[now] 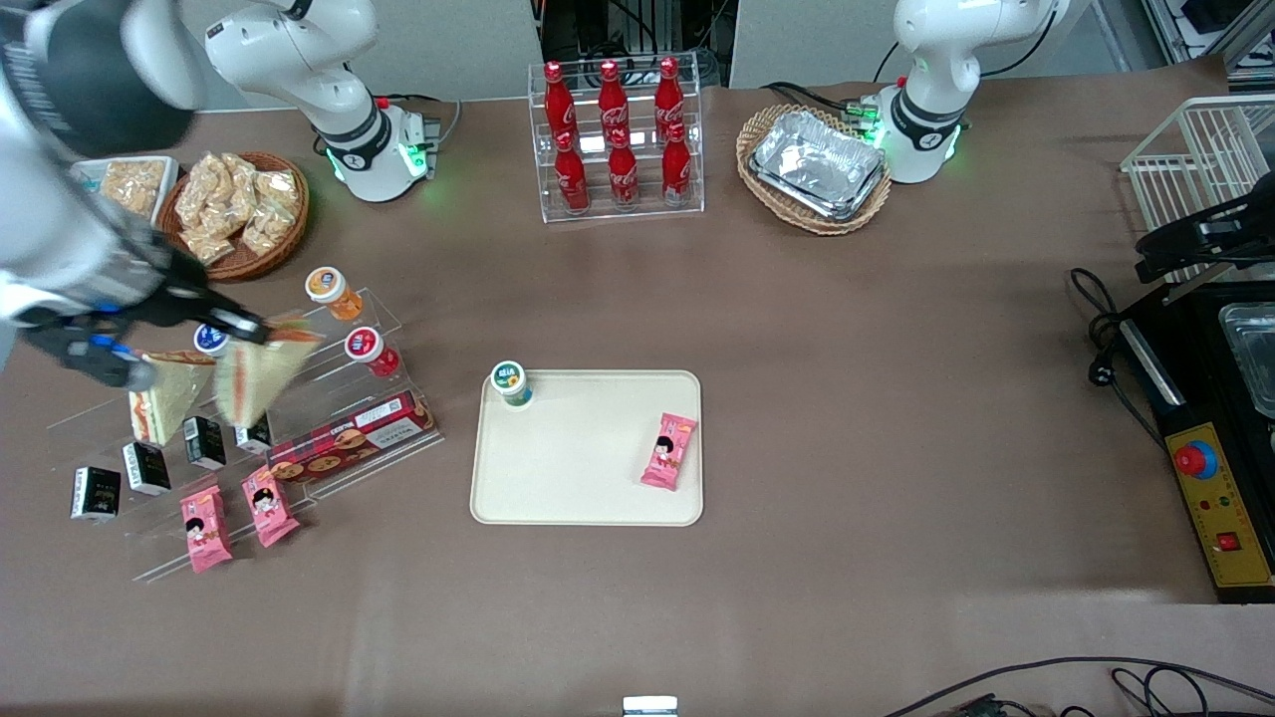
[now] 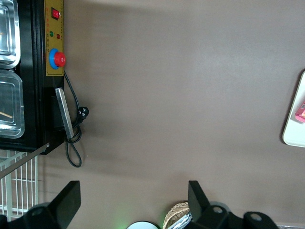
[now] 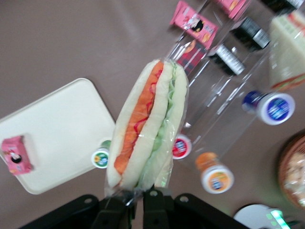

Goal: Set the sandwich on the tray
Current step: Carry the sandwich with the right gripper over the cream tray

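Note:
My right gripper point(image 1: 254, 334) is shut on the wrapped sandwich point(image 1: 261, 373), a white-bread wedge with orange-red and green filling, and holds it in the air above the clear display steps. In the right wrist view the gripper point(image 3: 135, 202) pinches the wrap at the end of the sandwich point(image 3: 147, 124). A second sandwich like it point(image 1: 164, 396) rests on the steps beside it and also shows in the wrist view point(image 3: 288, 52). The cream-beige tray point(image 1: 588, 478) lies flat mid-table, toward the parked arm from the sandwich; it also shows in the wrist view point(image 3: 57, 129).
On the tray stand a small green-lidded cup point(image 1: 512, 382) and a pink snack pack point(image 1: 668, 450). The clear steps point(image 1: 329, 438) hold lidded cups, black cartons, a red biscuit box and pink packs. A snack basket point(image 1: 237, 211), a cola bottle rack point(image 1: 618, 139) and a foil-tray basket point(image 1: 817, 167) stand farther back.

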`<action>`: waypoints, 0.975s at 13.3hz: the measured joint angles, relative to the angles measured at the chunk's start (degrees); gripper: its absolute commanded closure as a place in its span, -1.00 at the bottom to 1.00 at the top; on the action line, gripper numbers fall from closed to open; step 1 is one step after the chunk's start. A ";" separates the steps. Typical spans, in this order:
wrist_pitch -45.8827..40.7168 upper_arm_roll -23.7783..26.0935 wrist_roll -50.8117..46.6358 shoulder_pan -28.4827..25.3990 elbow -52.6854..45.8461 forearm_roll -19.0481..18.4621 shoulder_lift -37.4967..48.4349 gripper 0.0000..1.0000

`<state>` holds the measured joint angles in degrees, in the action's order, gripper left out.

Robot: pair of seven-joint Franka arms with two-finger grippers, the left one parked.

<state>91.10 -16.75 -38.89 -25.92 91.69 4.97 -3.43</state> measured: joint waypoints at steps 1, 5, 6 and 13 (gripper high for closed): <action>1.64 0.01 -4.98 -2.51 0.04 0.00 -1.09 1.00; 10.11 0.04 -23.18 -10.48 0.16 0.00 -8.01 1.00; 12.40 0.04 -26.97 -11.78 0.17 0.05 -9.94 1.00; 28.64 0.06 -49.63 -17.69 0.12 2.64 -22.15 1.00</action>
<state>119.75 -16.69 -88.52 -43.61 91.81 7.61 -25.58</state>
